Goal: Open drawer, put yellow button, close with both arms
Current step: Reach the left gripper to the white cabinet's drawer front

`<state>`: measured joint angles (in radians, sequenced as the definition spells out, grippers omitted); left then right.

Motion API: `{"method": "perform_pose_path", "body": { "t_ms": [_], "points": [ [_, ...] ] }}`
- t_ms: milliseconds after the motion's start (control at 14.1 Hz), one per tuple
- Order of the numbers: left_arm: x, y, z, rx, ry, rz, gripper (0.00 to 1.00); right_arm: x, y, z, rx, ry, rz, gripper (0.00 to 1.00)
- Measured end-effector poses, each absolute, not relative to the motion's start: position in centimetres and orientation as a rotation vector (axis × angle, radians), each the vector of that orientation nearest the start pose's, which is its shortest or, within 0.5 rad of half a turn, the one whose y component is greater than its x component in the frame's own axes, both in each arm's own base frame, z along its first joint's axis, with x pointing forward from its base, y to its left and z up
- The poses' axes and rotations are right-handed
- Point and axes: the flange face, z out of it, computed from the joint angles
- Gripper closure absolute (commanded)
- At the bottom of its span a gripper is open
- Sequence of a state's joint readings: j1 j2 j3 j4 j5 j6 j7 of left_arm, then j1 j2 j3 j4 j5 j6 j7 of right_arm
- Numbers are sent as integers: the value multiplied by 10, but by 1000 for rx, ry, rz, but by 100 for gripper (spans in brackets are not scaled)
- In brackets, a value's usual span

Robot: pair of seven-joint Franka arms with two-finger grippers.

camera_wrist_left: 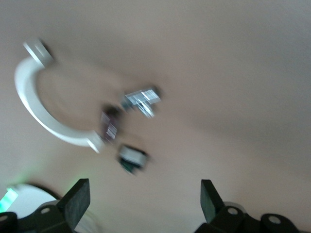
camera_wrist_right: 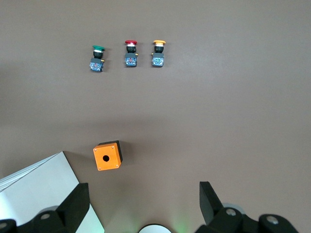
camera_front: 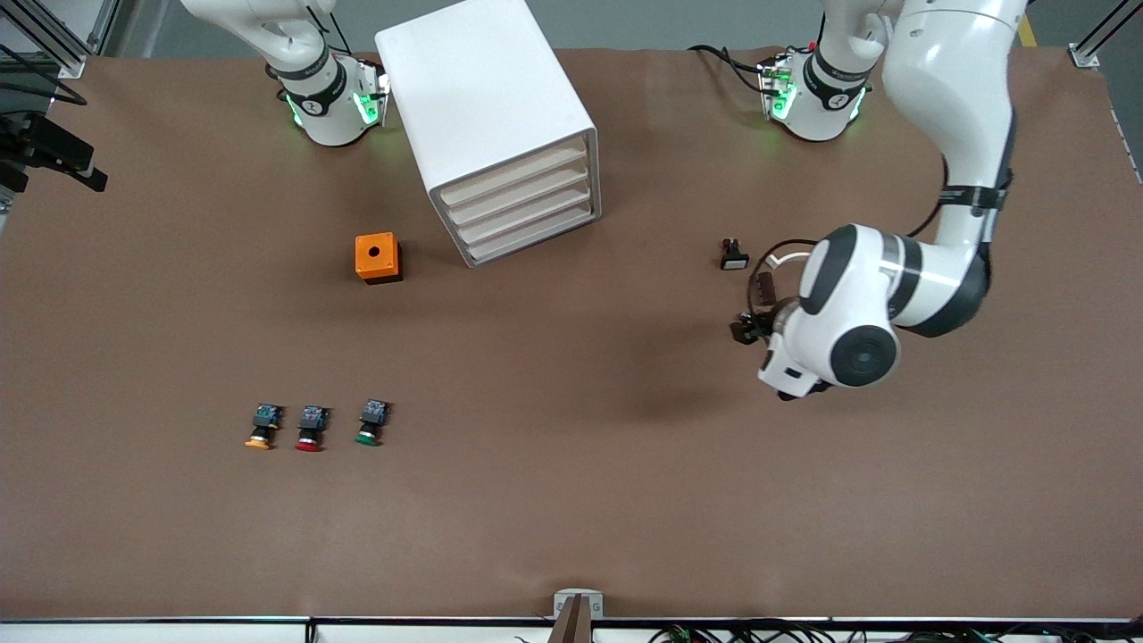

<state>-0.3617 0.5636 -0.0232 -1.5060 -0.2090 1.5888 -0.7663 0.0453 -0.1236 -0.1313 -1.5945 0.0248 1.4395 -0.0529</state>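
Note:
The white cabinet (camera_front: 487,98) stands between the two arm bases, with the drawer (camera_front: 516,179) at the top of its stack pushed in. The yellow button (camera_front: 260,430) lies nearer to the front camera, at the right arm's end of a row of three buttons; the right wrist view also shows this yellow button (camera_wrist_right: 158,52). My right gripper (camera_wrist_right: 144,204) hangs open and empty high above the table by the cabinet (camera_wrist_right: 43,189). My left gripper (camera_wrist_left: 144,201) is open and empty, over bare table toward the left arm's end.
A red button (camera_front: 309,430) and a green button (camera_front: 370,424) lie beside the yellow one. An orange box with a hole (camera_front: 377,257) sits near the cabinet. A small black and white part (camera_front: 734,254) lies close to the left arm's wrist (camera_front: 839,321).

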Motion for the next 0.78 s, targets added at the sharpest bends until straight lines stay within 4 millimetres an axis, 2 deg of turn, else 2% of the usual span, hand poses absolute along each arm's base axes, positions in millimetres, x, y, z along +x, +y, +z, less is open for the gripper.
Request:
{"method": "perform_pose_path", "body": {
  "t_ms": [142,284,496,638,780],
  "points": [
    [581,-296,320,-2811,-879,947,0,500,-45,667,-3098,45,46,0],
    [574,-323,320,-2681,-1116,1140,0,500,-45,667,-3098,44,46,0],
    [566,-356,316,-2358,-1488,1378,0,500,-45,667,-3098,44,46,0],
    [560,-373,314,-2116,-1646,1484,0,500,-45,667,-3098,44,46,0],
    [547,-393,315,-1914,-1701,1555,0,500,-45,667,-3098,44,46,0]
  ]
}}
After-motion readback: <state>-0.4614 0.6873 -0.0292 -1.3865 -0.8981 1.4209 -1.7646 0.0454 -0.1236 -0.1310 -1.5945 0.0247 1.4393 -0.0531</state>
